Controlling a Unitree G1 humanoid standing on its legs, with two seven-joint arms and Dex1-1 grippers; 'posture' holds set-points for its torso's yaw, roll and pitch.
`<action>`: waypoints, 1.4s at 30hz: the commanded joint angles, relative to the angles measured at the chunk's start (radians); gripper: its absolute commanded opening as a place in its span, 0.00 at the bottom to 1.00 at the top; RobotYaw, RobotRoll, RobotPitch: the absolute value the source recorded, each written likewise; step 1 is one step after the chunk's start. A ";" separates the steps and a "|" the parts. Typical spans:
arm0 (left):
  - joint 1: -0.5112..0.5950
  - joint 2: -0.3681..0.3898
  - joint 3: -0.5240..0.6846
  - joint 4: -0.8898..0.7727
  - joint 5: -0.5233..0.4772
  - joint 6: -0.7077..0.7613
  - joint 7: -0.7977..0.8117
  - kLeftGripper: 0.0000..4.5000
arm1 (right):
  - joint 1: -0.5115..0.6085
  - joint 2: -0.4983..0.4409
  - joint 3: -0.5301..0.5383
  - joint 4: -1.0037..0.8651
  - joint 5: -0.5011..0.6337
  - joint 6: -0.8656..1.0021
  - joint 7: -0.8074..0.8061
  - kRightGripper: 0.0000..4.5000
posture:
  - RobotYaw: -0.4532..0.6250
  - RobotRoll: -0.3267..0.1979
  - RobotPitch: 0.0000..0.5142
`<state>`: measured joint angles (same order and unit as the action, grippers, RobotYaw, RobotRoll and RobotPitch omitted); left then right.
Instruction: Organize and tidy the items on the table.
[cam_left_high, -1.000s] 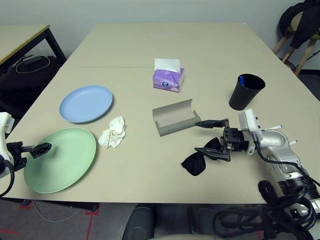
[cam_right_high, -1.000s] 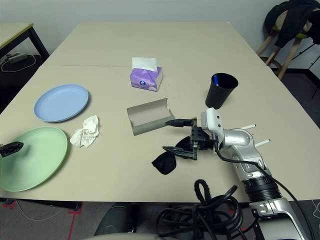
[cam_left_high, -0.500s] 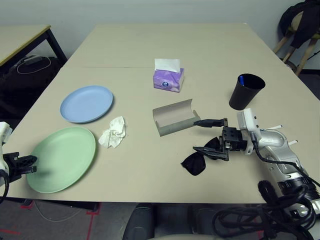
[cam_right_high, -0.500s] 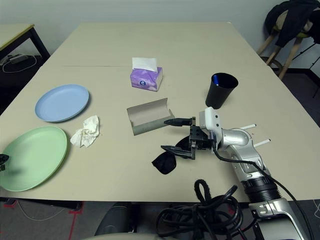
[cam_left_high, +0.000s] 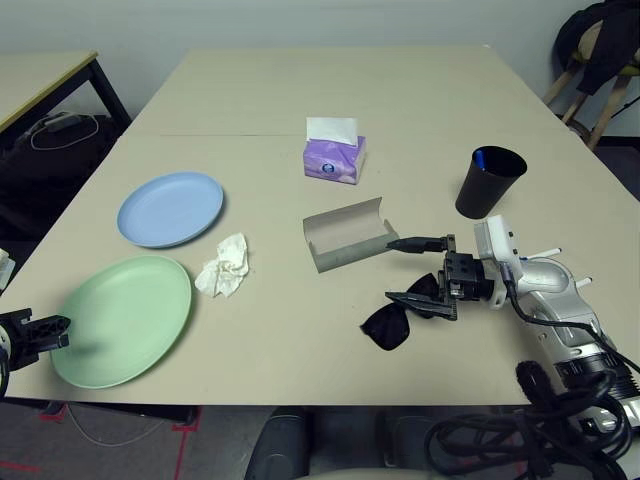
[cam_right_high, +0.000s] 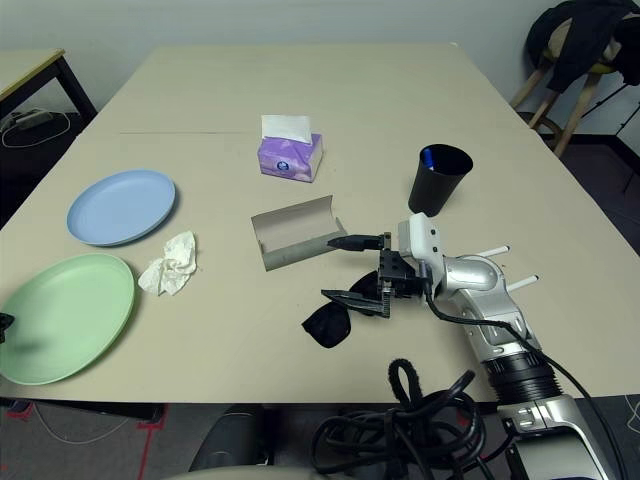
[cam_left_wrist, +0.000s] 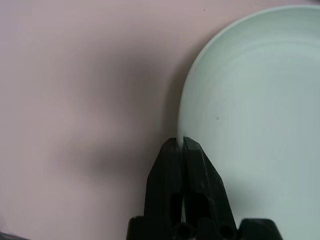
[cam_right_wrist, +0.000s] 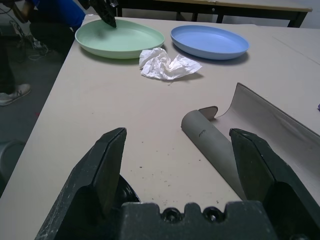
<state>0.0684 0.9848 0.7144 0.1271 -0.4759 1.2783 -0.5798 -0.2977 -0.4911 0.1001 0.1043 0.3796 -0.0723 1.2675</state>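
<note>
Beige and broad, the table (cam_left_high: 420, 110) carries everything, with a thin seam crossing it beyond the purple tissue box (cam_left_high: 335, 158); I place the rest from that box. Toward me and well to my left of the box lies the mint green plate (cam_left_high: 125, 318) at the table's near left edge, and my left gripper (cam_left_wrist: 181, 145) has its two fingers pressed together on that plate's rim, the thin edge caught between the tips. Between that plate and the box, though well apart from the box, sits the pale blue plate (cam_left_high: 170, 207). My right gripper (cam_left_high: 412, 270) hangs toward me and to my right of the box, its fingers spread wide and holding nothing; one fingertip (cam_left_high: 405, 243) lies just at the near end of the grey glasses case (cam_left_high: 347, 234), the other low by the black sunglasses (cam_left_high: 400, 314). That case lies open toward me from the box, its curved lid raised. To my right of the box stands the black cup (cam_left_high: 487, 183) with the blue pen (cam_left_high: 483, 159) showing inside it. The sunglasses lie toward me from the case, partly under my lower finger. A crumpled white tissue (cam_left_high: 226, 265) lies between the two plates and the case.
</note>
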 joint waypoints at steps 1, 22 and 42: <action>-0.025 -0.047 0.072 -0.048 -0.017 0.082 0.048 0.01 | -0.002 0.004 0.003 -0.003 -0.001 -0.003 -0.008 1.00 | 0.54 0.62 0.11; -0.482 -0.259 0.198 -0.127 0.054 0.198 0.342 0.01 | -0.012 0.019 0.005 -0.009 0.001 0.012 -0.028 1.00 | 0.54 0.62 0.11; -0.869 -0.493 0.189 0.294 0.155 -0.287 0.806 0.01 | -0.003 0.047 -0.027 -0.022 0.016 0.042 -0.127 1.00 | 0.51 0.62 0.11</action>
<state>-0.7841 0.4976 0.9143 0.3864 -0.3336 1.0321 0.1959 -0.3056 -0.4496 0.0986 0.1006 0.3842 -0.0478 1.1670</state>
